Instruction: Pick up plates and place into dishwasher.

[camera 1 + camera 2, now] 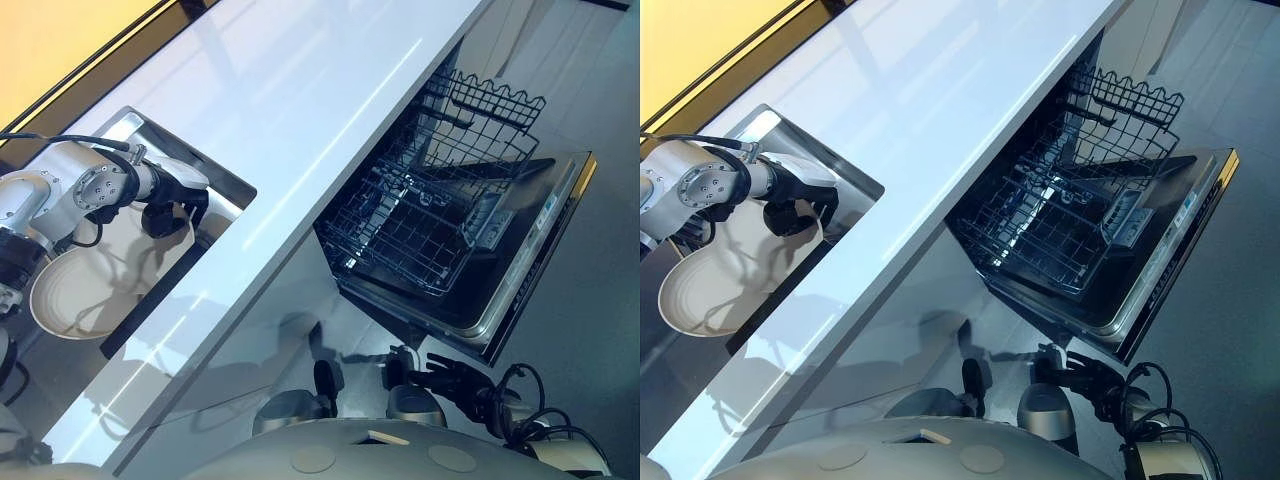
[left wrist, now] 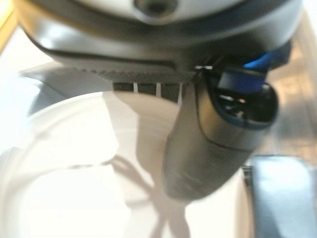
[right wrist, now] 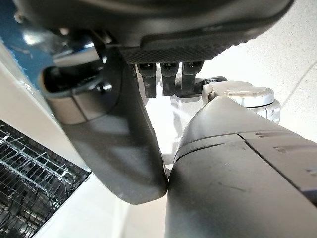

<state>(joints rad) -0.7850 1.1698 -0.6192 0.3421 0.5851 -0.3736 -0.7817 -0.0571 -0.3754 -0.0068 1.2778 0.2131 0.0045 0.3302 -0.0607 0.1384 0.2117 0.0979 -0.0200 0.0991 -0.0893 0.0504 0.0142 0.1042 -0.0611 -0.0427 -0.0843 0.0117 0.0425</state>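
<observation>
A long glossy white counter (image 1: 300,110) runs left of the open dishwasher (image 1: 520,250), whose dark wire rack (image 1: 420,215) is pulled out. In the sink (image 1: 215,175), the left hand (image 1: 170,205) pinches the round cream plate's (image 1: 90,285) far rim. The right hand (image 1: 455,380) hangs low, fingers relaxed.

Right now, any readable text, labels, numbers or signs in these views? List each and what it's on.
None can be read.
Dishwasher door: the control strip along its edge carries small marks, too small to read.
Plate in the sink, under the left hand: plain, no print.
Countertop and dishwasher rack: no markings.
Right hand: no label visible.
</observation>
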